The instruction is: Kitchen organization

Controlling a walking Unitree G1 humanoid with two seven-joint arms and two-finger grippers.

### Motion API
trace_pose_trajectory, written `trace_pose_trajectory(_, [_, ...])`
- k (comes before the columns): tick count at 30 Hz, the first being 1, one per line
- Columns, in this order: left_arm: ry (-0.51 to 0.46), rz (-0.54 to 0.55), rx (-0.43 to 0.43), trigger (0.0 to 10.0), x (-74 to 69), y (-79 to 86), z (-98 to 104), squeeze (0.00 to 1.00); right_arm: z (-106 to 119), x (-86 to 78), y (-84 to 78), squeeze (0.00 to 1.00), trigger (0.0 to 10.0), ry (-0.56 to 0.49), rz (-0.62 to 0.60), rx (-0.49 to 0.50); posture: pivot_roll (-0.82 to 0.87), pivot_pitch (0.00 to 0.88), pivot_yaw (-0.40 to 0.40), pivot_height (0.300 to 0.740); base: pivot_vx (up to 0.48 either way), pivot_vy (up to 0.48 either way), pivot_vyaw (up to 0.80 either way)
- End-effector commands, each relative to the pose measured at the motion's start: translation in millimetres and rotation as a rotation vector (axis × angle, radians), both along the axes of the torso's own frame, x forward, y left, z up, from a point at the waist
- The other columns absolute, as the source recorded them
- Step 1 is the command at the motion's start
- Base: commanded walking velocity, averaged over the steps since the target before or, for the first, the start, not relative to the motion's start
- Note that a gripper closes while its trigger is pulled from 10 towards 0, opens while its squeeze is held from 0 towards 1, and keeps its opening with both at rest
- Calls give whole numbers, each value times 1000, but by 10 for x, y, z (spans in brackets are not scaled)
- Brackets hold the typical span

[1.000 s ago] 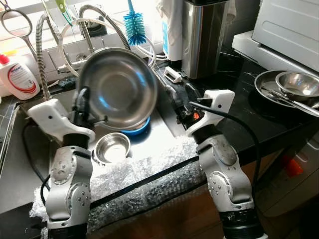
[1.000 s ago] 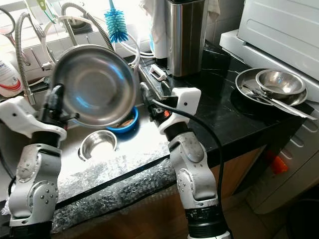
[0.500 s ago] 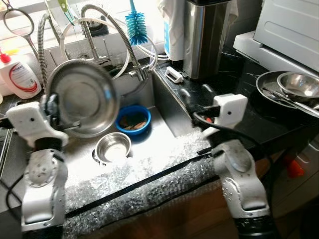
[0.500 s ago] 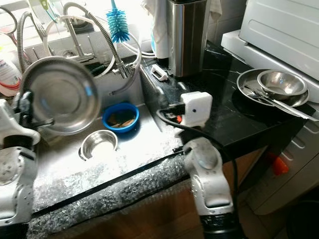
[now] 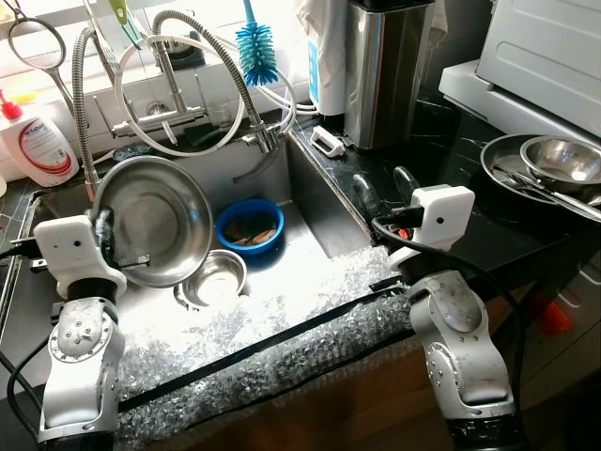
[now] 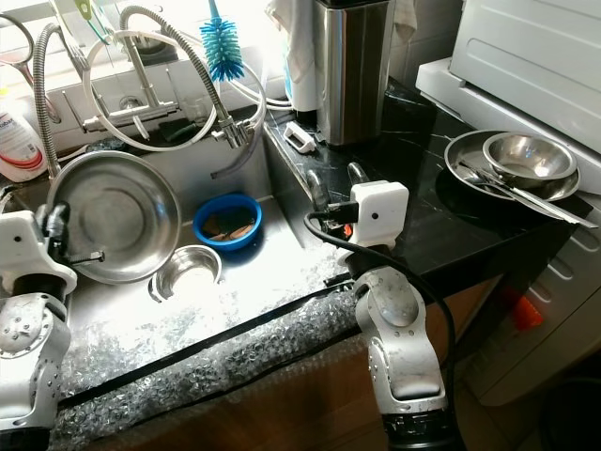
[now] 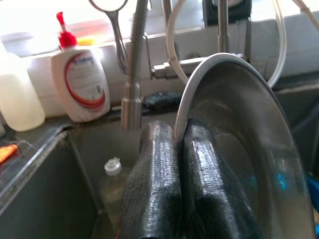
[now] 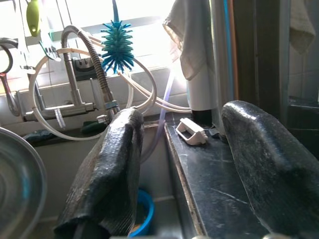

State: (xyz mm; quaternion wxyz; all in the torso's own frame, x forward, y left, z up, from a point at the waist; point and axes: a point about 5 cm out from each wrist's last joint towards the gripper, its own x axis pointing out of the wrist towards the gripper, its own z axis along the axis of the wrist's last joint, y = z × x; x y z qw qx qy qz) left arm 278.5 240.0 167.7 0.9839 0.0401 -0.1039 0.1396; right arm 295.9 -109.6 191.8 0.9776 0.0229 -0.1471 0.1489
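**Over the sink: large bowl in hand, stack waiting on the bench**

Item 1. White plastic soap bottle with a red pump cap (image 5: 36, 143), on the ledge at far left, upright, within reach of the tap.

Item 2. Left claw (image 7: 174, 144), clenched on the rim of the large round stainless-steel bowl (image 5: 155, 219); one finger inside, one outside. Bowl held on edge over the steel sink basin (image 5: 310, 244), probably so that it drains.

Item 3. Small stainless-steel bowl (image 5: 214, 278), on the sink floor near the drain, just below the held bowl.

Item 4. Blue round plastic dish (image 5: 249, 225), beside it, holding brownish scraps; likely awaiting a wash.

Item 5. Right claw (image 8: 194, 169), released, fingers spread, grasping nothing; above the black stone bench (image 5: 451, 150) at the sink's edge.

Item 6. Stacked steel bowls with utensils (image 5: 545, 169), far right on the bench.
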Motion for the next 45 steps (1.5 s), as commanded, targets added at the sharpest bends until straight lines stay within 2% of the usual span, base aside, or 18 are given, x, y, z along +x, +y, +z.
trace_pose_trajectory(1, [18,4,4,10000,34,-2,-3,0,83,-26,58,0,10000,-35,17,-1,-146,0,120,740,0,0,0])
trace_pose_trajectory(9, [22,5,5,10000,38,-5,-5,0,83,-27,60,0,10000,-35,17,0,-146,0,120,740,0,0,0])
trace_pose_trajectory(10, [160,-58,-52,10000,181,-59,-143,0,71,-31,108,0,10000,-26,37,-4,-141,0,129,740,0,0,0])
trace_pose_trajectory(11, [230,-84,-73,10000,245,-82,-210,0,65,-35,134,0,10000,-23,49,-5,-142,0,131,740,0,0,0])
trace_pose_trajectory(12, [258,-81,-64,10000,265,-79,-237,0,65,-37,144,0,10000,-23,54,-8,-142,0,131,740,0,0,0])
trace_pose_trajectory(22, [341,-117,-98,10000,288,-176,-361,0,60,-35,173,0,10000,-18,67,-18,-144,0,133,740,0,0,0])
trace_pose_trajectory(24, [384,-123,-125,10000,287,-197,-412,0,56,-39,187,0,10000,-15,73,-20,-143,0,131,740,0,0,0])
trace_pose_trajectory(30, [434,-123,-171,10000,271,-214,-495,0,51,-42,201,0,10000,-12,79,-20,-142,0,132,740,0,0,0])
trace_pose_trajectory(45, [519,-148,-197,10000,227,-248,-585,0,41,-40,229,0,10000,-5,88,-21,-139,0,134,740,0,0,0])
